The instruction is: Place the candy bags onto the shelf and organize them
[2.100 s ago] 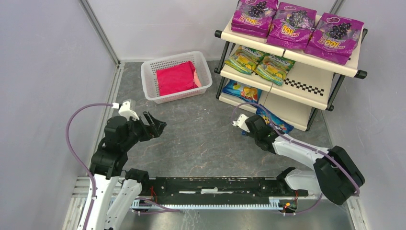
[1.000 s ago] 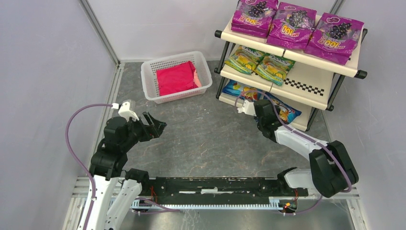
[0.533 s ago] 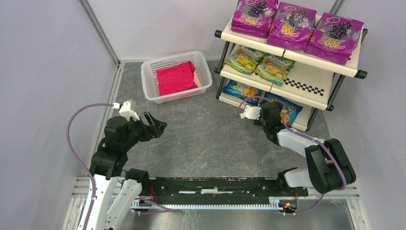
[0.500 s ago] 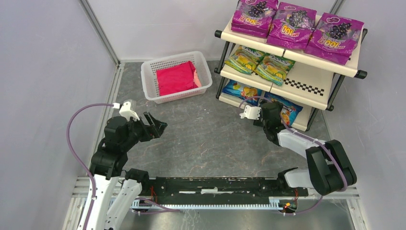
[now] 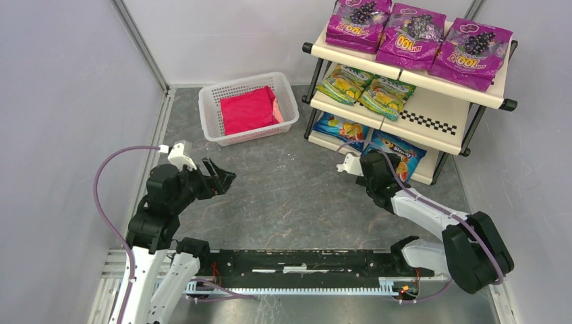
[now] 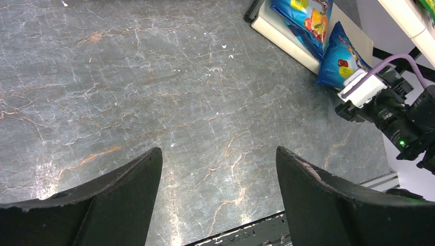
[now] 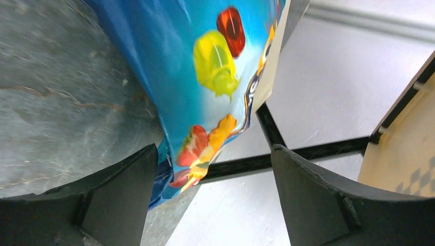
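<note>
Right wrist: blue bag (image 7: 205, 77) ahead of pincer (image 7: 213, 149)

Light falls bright and even from overhead, leaving soft, short shadows beneath my arms on the desk (image 5: 283, 202). From my left wrist, the desk shines pale toward 7 o'clock, and my left hand (image 6: 216, 154) reads dark, its fingers (image 6: 118, 200) barely detailed. From my right wrist, the desk smears at 10 o'clock; the glossy blue candy bag (image 7: 169, 66) looms close, slightly soft.
</note>
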Available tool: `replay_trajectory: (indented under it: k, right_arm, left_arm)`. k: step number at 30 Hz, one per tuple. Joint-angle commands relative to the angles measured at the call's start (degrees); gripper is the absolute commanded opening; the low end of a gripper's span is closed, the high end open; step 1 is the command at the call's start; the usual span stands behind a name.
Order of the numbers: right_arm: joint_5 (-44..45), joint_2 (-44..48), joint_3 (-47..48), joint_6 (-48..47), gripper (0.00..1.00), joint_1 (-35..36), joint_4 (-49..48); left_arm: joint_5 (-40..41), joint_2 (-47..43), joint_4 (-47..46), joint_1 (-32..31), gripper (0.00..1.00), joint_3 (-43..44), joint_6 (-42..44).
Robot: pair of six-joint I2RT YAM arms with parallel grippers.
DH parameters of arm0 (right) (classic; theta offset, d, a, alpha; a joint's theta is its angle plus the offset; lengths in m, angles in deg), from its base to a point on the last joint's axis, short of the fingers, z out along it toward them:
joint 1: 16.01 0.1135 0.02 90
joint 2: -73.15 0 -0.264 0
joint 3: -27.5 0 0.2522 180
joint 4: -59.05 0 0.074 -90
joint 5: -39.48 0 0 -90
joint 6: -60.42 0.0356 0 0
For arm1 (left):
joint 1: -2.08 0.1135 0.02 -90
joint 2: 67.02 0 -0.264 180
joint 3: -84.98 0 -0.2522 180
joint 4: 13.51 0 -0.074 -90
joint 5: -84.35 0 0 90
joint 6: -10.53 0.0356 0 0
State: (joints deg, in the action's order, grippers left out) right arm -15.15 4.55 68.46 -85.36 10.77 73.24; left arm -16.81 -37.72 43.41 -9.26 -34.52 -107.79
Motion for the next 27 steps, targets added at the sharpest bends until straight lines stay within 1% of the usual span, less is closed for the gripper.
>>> replay_trajectory:
  k: [1,2,3,5,6,8,9,10,15,17,20,22,23,26,27]
  right_arm:
    - [2.68,-2.22,2.14,4.71,0.86,-3.67,0.43]
    - [1.59,-3.76,3.85,5.11,0.83,-4.37,2.10]
    - [0.86,-5.16,5.52,5.40,0.78,-5.02,3.18]
    - [1.07,-7.89,7.74,4.92,0.63,-6.35,4.24]
    - [2.15,-9.16,8.30,3.71,0.53,-6.87,4.17]
    - [4.95,-11.17,8.09,0.00,0.35,-8.00,0.50]
    - [5.79,-11.49,7.28,-2.14,0.32,-8.51,-3.35]
    - [5.62,-11.79,6.72,-3.81,0.30,-9.13,-5.89]
    - [1.80,-14.04,5.57,-12.80,0.28,-10.89,-15.82]
    - [0.54,-15.16,5.76,-14.59,0.29,-11.83,-19.42]
    - [-2.58,-18.29,9.57,-12.77,0.29,-13.20,-17.11]
    - [-2.95,-20.68,11.89,-10.21,0.29,-13.56,-15.53]
    - [-2.87,-21.61,12.67,-9.24,0.31,-13.56,-14.59]
    - [-2.22,-21.88,12.36,-6.09,0.60,-13.48,-13.70]
    - [-2.20,-20.51,10.67,-5.60,0.66,-13.23,-14.46]
  left_arm:
    - [-1.58,-0.69,-2.37,-0.09,0.87,-0.16,3.53]
    - [-1.59,-0.79,-2.43,-0.09,0.87,-0.16,3.53]
    - [-1.59,-0.87,-2.44,-0.09,0.87,-0.22,3.53]
    - [-1.60,-0.81,-2.46,-0.09,0.87,-0.24,3.53]
    - [-1.71,-0.63,-2.46,-0.09,0.87,-0.25,3.60]
    - [-1.80,-0.50,-2.51,-0.09,0.87,-0.25,3.61]
    - [-1.81,-0.43,-2.55,-0.09,0.87,-0.25,3.62]
    - [-1.84,-0.39,-2.51,-0.09,0.87,-0.25,3.62]
    - [-1.80,0.35,-2.53,-0.09,0.87,-0.25,3.62]
    - [-1.84,0.65,-2.52,-0.09,0.87,-0.25,3.62]
    - [-1.78,0.92,-2.55,-0.10,0.87,-0.25,3.62]
    - [-1.67,1.15,-2.55,-0.09,0.87,-0.25,3.62]
    - [-1.61,1.26,-2.55,-0.09,0.87,-0.25,3.61]
    - [-1.58,1.35,-2.51,-0.08,0.87,-0.25,3.62]
    - [-1.66,1.37,-2.55,-0.09,0.87,-0.25,3.62]
